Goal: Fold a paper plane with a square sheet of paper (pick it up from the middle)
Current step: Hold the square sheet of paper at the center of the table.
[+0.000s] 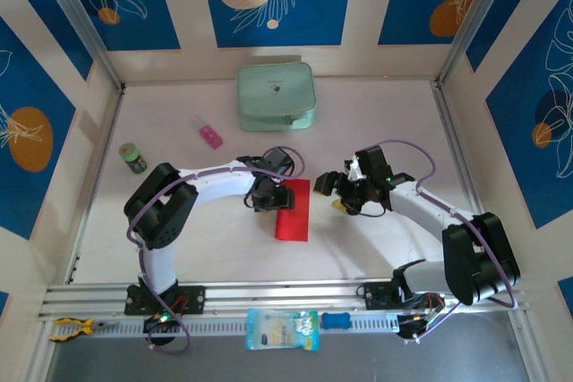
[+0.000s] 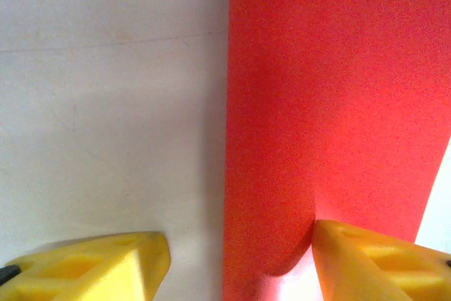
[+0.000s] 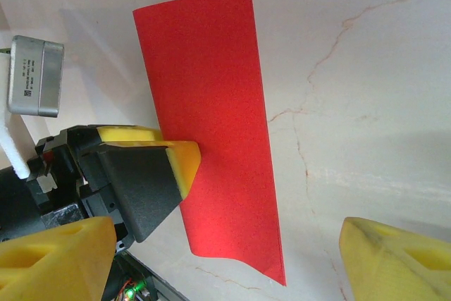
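Note:
The square sheet of paper [image 1: 293, 210] lies flat on the table's middle as a narrow red rectangle, with its near end curling up slightly [image 3: 232, 244]. My left gripper [image 1: 267, 194] is open and straddles the sheet's left long edge [image 2: 239, 266]. One of its yellow fingertips [image 2: 380, 262] rests on the red paper [image 2: 331, 103], and the other [image 2: 106, 266] is over bare table. My right gripper [image 1: 336, 190] hangs open just right of the sheet, with its fingers wide apart beside the paper's far half. The paper plane is out of view.
A pale green case [image 1: 275, 96] stands at the back centre, with a small pink block [image 1: 211, 137] to its front left. A green jar [image 1: 133, 158] stands at the left. A blue-white packet [image 1: 282, 328] and yellow pliers [image 1: 70, 328] lie along the front rail.

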Motion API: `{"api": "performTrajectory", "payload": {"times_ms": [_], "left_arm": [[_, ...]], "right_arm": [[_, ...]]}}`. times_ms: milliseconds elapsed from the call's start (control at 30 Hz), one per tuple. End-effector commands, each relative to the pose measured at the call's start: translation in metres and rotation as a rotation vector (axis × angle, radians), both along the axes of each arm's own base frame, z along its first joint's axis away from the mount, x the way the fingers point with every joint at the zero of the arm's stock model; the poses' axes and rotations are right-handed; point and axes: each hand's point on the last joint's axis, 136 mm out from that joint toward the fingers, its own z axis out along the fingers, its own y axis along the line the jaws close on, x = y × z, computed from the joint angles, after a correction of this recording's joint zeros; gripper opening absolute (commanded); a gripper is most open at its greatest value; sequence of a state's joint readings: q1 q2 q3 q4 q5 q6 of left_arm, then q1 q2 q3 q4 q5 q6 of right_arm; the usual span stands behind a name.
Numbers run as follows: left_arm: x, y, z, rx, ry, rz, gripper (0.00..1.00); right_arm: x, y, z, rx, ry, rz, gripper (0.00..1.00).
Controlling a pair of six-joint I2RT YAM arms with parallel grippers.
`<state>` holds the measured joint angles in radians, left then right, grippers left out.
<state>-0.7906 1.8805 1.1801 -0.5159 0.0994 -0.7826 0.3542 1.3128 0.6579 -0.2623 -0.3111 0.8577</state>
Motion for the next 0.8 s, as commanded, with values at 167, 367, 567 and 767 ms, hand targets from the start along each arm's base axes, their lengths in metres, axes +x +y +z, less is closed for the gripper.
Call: {"api": "performTrajectory", "payload": {"times_ms": [167, 367, 567, 767], "left_arm": [[-0.009, 0.016, -0.046, 0.097, 0.044, -0.013, 0.63], [-0.009, 0.016, -0.046, 0.096, 0.043, -0.012, 0.63], [-0.010, 0.017, -0.046, 0.098, 0.047, -0.009, 0.63], [-0.011, 0.016, -0.047, 0.096, 0.050, -0.014, 0.63]], "right_arm": [[-0.007, 0.003, -0.005, 0.004, 0.031, 0.016, 0.82], [-0.006, 0.009, -0.006, 0.032, 0.034, 0.029, 0.72], [-0.007, 0.012, -0.009, 0.033, 0.041, 0.039, 0.67], [-0.007, 0.028, -0.009, 0.097, 0.043, 0.089, 0.25]]}}
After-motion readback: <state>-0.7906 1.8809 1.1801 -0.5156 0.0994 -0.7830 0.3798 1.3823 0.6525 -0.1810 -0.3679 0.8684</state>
